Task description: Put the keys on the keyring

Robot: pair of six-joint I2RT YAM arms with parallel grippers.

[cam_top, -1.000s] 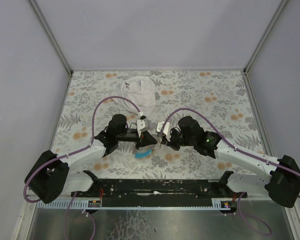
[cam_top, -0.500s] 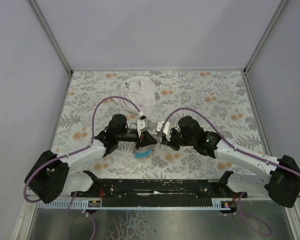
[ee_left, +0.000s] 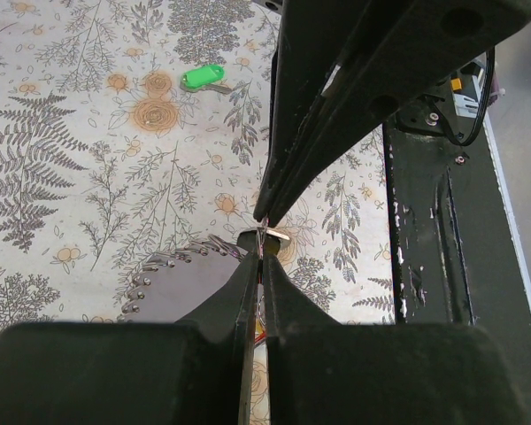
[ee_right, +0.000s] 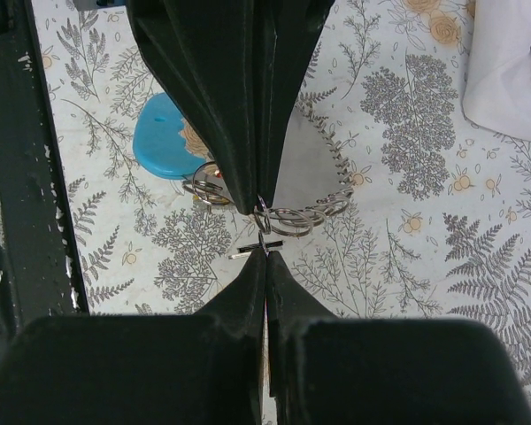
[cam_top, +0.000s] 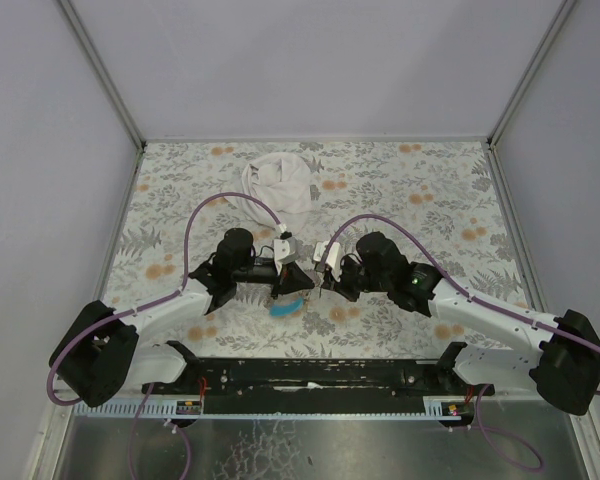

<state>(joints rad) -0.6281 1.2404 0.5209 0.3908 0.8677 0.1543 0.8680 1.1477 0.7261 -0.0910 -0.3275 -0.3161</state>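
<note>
My left gripper [cam_top: 291, 277] and right gripper [cam_top: 324, 282] meet tip to tip low over the table's middle. The left gripper [ee_right: 255, 205] is shut on the thin metal keyring [ee_right: 292, 219], whose large metal coil hangs by the fingertips and whose light-blue piece [ee_right: 164, 137] rests on the table. The right gripper [ee_right: 265, 251] is shut on a key; its dark head and metal blade [ee_right: 248, 251] show, lying crosswise just under the ring. A second small ring with a red bit [ee_right: 208, 188] hangs beside it. One green-headed key [ee_left: 203, 78] lies loose on the table.
A crumpled white cloth [cam_top: 280, 180] lies at the back of the fern-patterned table [cam_top: 430, 200]. The black base rail [cam_top: 320, 372] runs along the near edge, close under both arms. Grey walls close in the left, right and back.
</note>
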